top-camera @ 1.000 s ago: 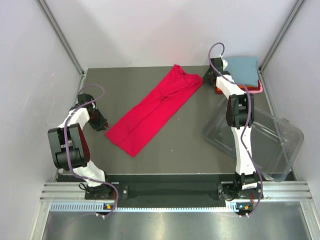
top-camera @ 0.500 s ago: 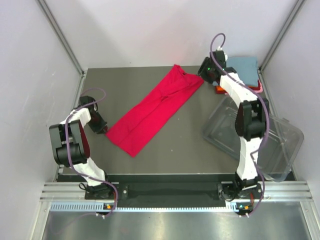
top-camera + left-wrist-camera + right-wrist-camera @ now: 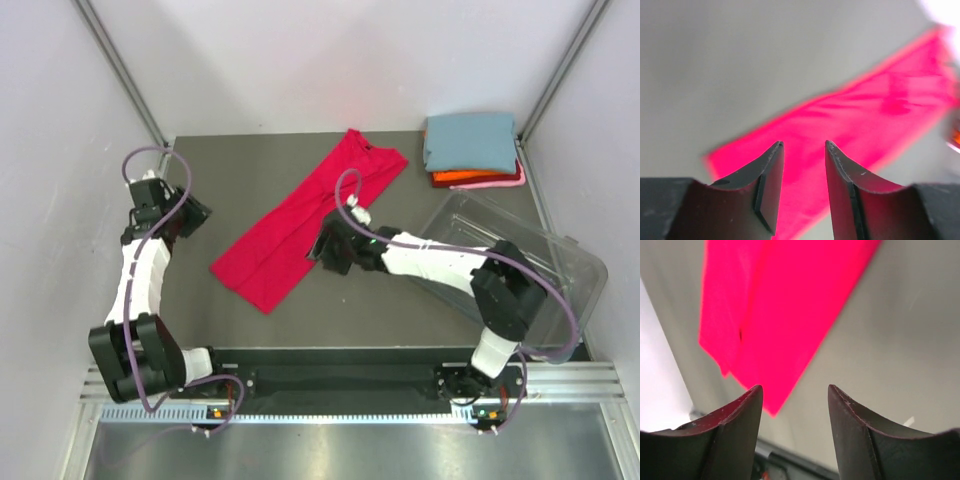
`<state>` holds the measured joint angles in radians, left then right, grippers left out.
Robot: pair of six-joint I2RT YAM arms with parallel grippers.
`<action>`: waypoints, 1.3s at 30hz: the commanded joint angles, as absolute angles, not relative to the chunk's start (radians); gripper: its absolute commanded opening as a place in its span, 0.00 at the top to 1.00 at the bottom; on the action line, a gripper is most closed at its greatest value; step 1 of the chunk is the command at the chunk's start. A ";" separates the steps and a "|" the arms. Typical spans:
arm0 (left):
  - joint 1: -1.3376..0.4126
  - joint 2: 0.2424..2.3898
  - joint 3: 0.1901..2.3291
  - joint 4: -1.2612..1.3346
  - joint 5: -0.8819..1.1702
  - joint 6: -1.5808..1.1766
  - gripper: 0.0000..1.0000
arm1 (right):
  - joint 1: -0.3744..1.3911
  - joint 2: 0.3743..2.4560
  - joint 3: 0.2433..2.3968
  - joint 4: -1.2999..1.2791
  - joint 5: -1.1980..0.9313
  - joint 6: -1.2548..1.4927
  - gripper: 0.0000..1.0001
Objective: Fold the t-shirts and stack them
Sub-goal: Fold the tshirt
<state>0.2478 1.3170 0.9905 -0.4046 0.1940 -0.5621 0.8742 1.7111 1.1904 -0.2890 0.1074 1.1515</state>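
Crimson t-shirt [image 3: 305, 225] lies as a long folded strip across the table [image 3: 250, 165], one end at 8 o'clock, collar end at 1. L gripper [image 3: 195, 213] at 9 o'clock, off the cloth, jaws apart, empty. R gripper [image 3: 322, 252] over the strip's mid, 5 o'clock edge, jaws wide, empty. Cloth looks light, limp, prob. slides easily, so I'd pinch all layers at the end corners. Pile of folded t-shirts [image 3: 470, 145] at 2 o'clock.

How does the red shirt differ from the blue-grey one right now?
The red shirt lies alone as a long diagonal strip mid-table; the blue-grey shirt is a compact folded rectangle. The red one rests on the table; the blue-grey one tops the orange shirt. Neither is held.
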 commanded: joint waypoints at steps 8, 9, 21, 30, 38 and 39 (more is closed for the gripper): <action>0.242 1.131 0.917 -0.428 0.468 -0.515 0.57 | 1.155 1.888 1.239 -0.045 0.218 1.586 0.49; 0.244 1.118 0.896 -0.404 0.474 -0.526 0.57 | 1.164 1.911 1.235 -0.032 0.215 1.598 0.50; 0.244 1.166 0.784 -0.354 0.477 -0.488 0.58 | 1.275 1.996 1.239 0.003 0.244 1.762 0.50; 0.245 1.180 0.788 -0.350 0.497 -0.488 0.58 | 1.295 1.979 1.187 -0.037 0.319 1.856 0.50; 0.245 1.180 0.788 -0.345 0.500 -0.497 0.58 | 1.289 1.996 1.132 0.038 0.305 1.921 0.51; 0.244 1.180 0.788 -0.341 0.496 -0.500 0.58 | 1.284 2.008 1.134 0.049 0.305 1.911 0.52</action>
